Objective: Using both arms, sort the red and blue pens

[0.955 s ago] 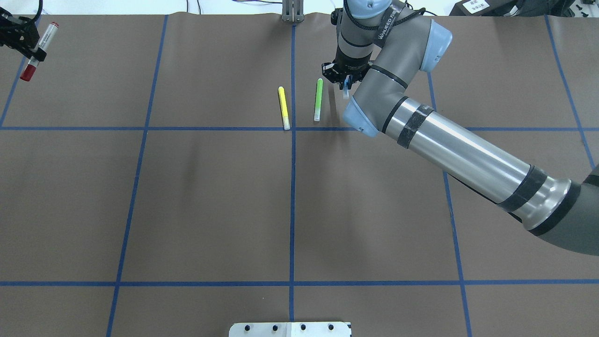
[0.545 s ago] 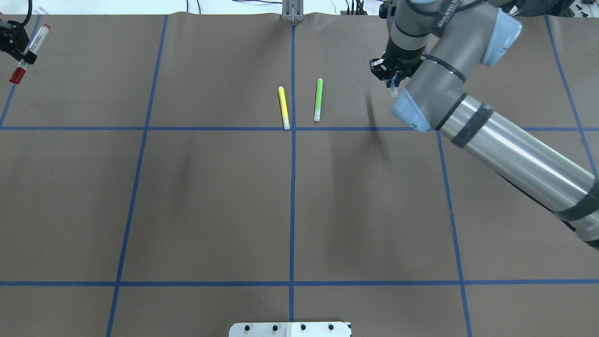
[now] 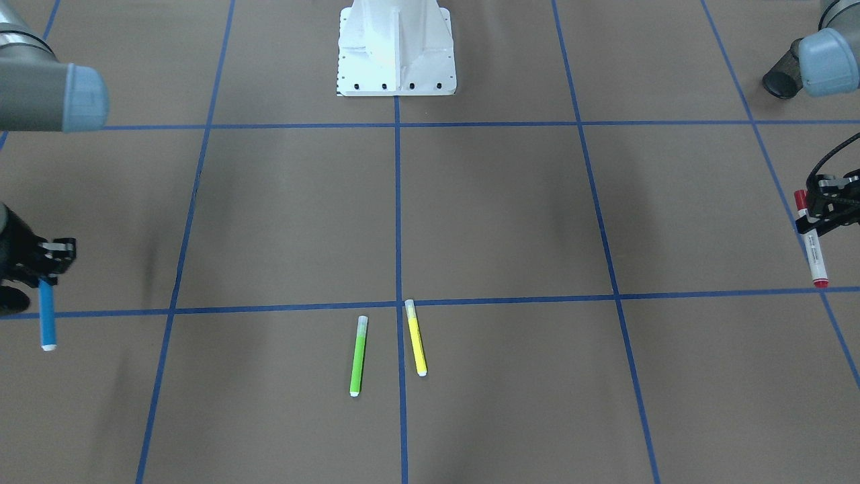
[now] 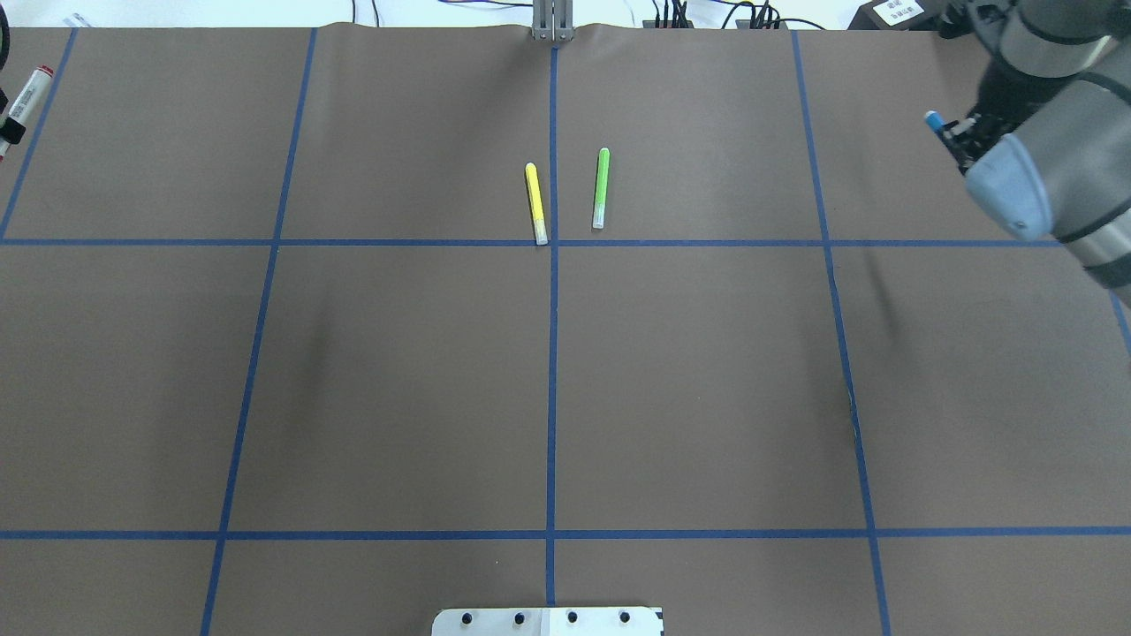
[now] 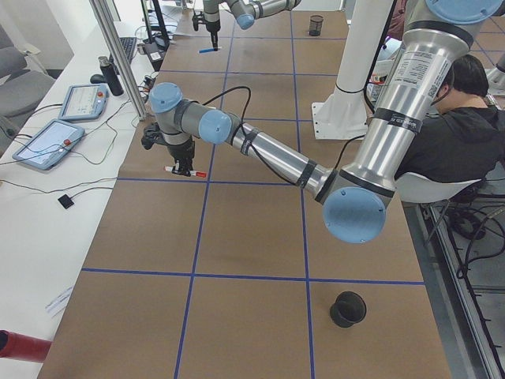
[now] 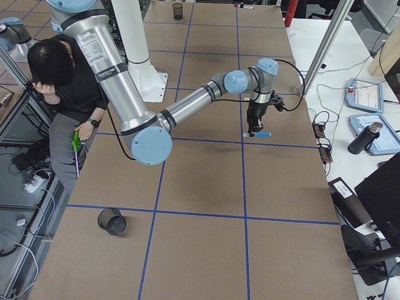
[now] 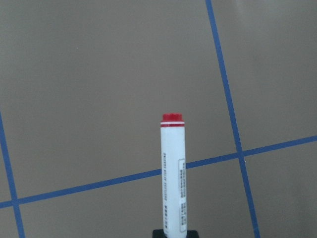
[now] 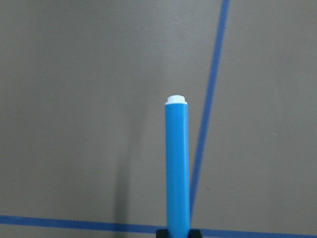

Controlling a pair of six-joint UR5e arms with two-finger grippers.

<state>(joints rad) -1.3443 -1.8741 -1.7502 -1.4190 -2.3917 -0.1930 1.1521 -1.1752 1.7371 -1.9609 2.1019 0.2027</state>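
Open middle, crowded ends

From my station, the counter (image 4: 398, 389) gives me broad bare squares across the middle and the robot-side rows, where a pincer could sweep without meeting anything. In the central squares on the operators' side, the yellow marker (image 4: 535, 203) and the green marker (image 4: 601, 188) lie side by side but apart, one on each side of the centre tape line, with only a narrow lane between them. The white base plate (image 3: 396, 47) blocks the robot-side edge at centre. Both ends are taken. The left pincer (image 3: 814, 216) grips the red pen (image 3: 811, 245) at one end and the right pincer (image 3: 46, 272) grips the blue pen (image 3: 47, 323) at the other, each arm slanting down across its end squares. A black cup (image 5: 348, 309) stands on the robot side near the left end, and a second black cup (image 6: 113, 221) near the right end.
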